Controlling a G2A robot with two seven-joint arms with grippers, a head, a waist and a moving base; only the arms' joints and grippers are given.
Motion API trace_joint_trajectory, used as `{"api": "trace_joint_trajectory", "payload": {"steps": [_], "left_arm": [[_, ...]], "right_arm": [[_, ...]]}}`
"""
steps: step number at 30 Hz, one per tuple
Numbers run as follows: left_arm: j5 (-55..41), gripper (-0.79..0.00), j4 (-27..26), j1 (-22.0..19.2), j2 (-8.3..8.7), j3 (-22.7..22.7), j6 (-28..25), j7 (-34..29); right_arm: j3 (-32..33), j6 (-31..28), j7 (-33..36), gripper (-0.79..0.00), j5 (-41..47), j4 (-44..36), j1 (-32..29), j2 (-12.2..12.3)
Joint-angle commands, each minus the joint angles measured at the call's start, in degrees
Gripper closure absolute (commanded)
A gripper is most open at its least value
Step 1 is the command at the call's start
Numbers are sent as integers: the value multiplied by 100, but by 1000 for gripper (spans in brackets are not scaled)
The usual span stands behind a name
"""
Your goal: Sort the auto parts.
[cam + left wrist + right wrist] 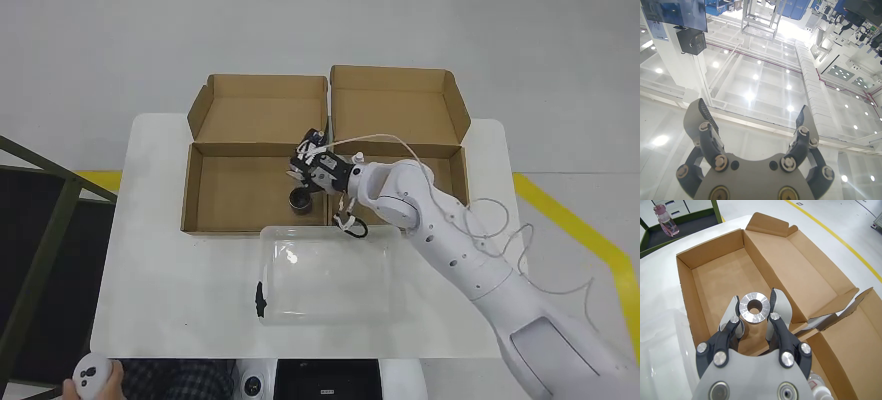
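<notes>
The right hand pinches a metal ring from both sides, over the left brown box by the worktop's far edge. The box is flat card with thin walls. The ring is thick, round, shiny and looks heavy and slippy, so go low, then let go gently. The left hand is spread wide.

No lettering or number can be read anywhere
</notes>
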Motion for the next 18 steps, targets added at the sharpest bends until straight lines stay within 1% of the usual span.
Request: {"api": "trace_joint_trajectory", "payload": {"steps": [1, 7, 18], "left_arm": [[0, -785, 0, 0, 0, 0, 0, 0], [0, -785, 0, 0, 0, 0, 0, 0], [0, -785, 0, 0, 0, 0, 0, 0]], "right_arm": [[-44, 105, 27, 0, -36, 75, 35, -43], [-210, 391, 139, 0, -193, 167, 92, -167], [-413, 875, 693, 0, -210, 507, 260, -418]]}}
